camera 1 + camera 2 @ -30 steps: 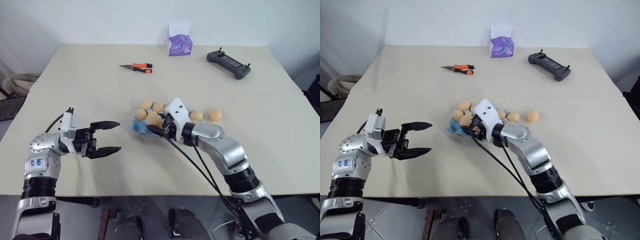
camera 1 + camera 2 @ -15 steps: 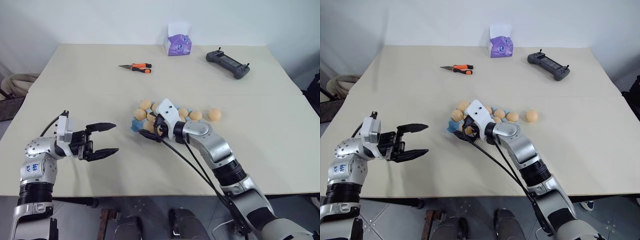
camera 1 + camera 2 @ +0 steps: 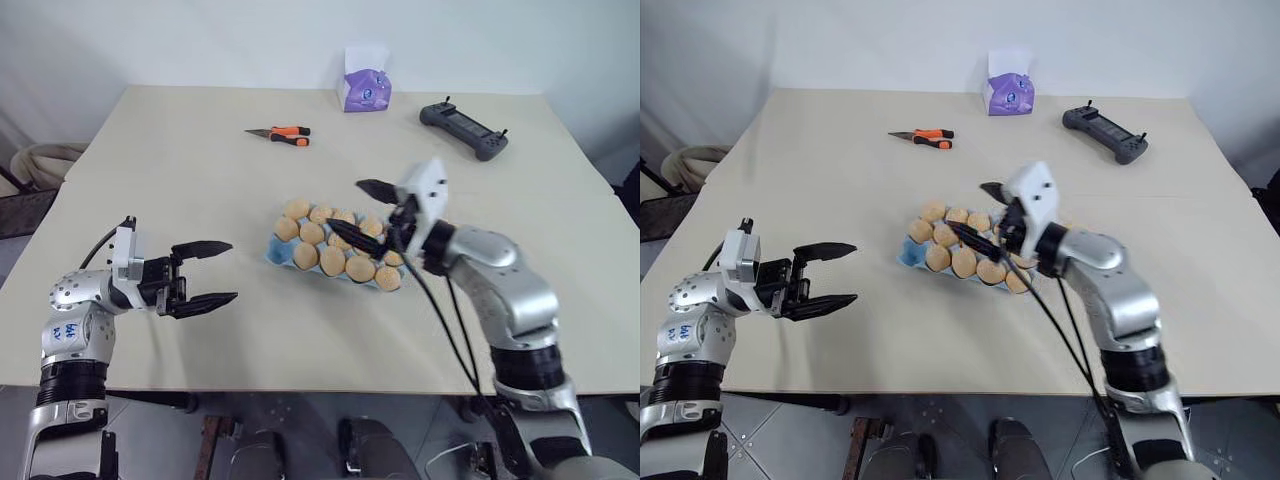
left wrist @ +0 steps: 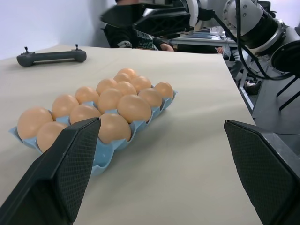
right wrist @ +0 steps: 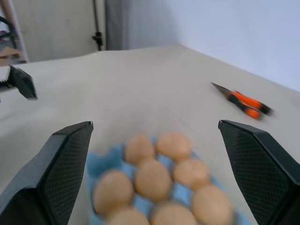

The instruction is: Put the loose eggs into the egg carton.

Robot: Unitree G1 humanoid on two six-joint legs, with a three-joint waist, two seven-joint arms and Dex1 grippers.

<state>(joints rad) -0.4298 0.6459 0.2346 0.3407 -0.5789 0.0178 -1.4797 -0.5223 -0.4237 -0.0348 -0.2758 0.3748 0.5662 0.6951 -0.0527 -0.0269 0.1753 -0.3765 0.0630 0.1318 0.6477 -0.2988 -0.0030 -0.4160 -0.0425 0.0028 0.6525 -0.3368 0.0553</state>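
Twelve or so smooth tan eggs fill the light-blue moulded egg carton at mid-table.

Head views: the carton lies on the matte beige table; the right gripper hangs above its 2 o'clock end, black fingers spread, nothing held. The left gripper sits well apart at the carton's 9 o'clock, also spread and empty. Orange-handled pliers lie at 11 o'clock, a purple tissue box at 12, a dark grey controller at 1.
Left wrist view: oval eggs sit in rounded cups, glossy, between textured black pads.
Right wrist view: blurred eggs lie below wide-apart fingers.
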